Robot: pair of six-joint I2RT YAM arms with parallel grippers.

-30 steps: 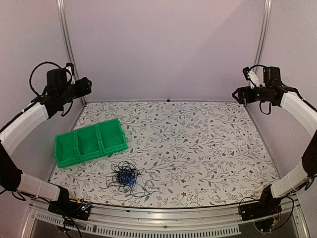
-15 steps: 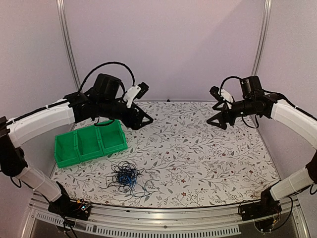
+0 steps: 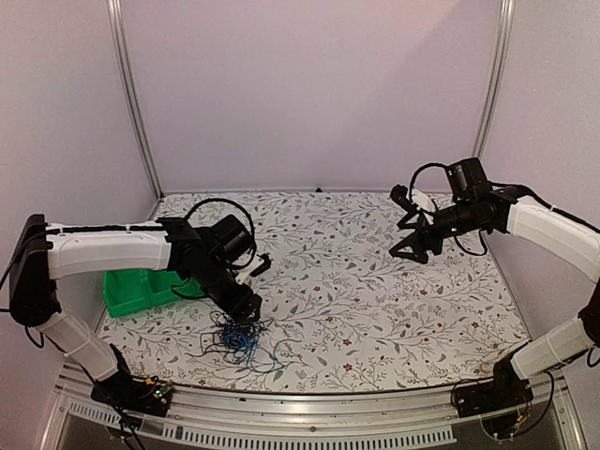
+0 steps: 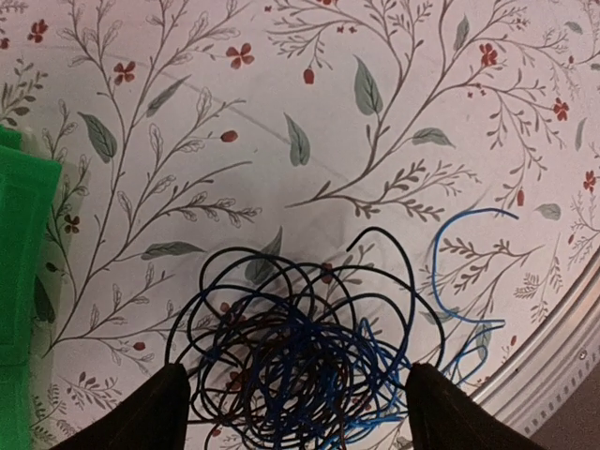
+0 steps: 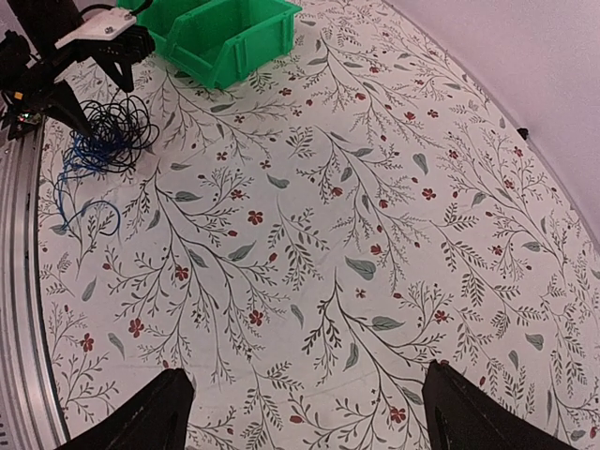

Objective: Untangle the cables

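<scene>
The cables [image 3: 240, 338] lie in one tangled heap of thin black loops and a blue wire near the table's front left edge. My left gripper [image 3: 242, 307] hangs just above the heap, pointing down. Its jaws are open and span the tangle [image 4: 300, 366], one dark finger [image 4: 141, 417] on each side, holding nothing. A blue strand [image 4: 441, 253] loops out to the right of the heap. Far from the cables, my right gripper [image 3: 411, 251] hovers open and empty over the patterned cloth at the back right. Its view shows the cables [image 5: 108, 136] and the left gripper [image 5: 94, 89] far off.
A green three-compartment bin [image 3: 136, 289] stands left of the heap, partly hidden by the left arm, and shows as the bin [image 4: 19, 262] and the bin [image 5: 225, 33]. A metal rail [image 3: 300, 403] runs along the near edge, close to the cables.
The left arm swung down from the back left, across the bin, to hang over the cable heap. The right gripper dropped slightly. Both jaws stayed open.
</scene>
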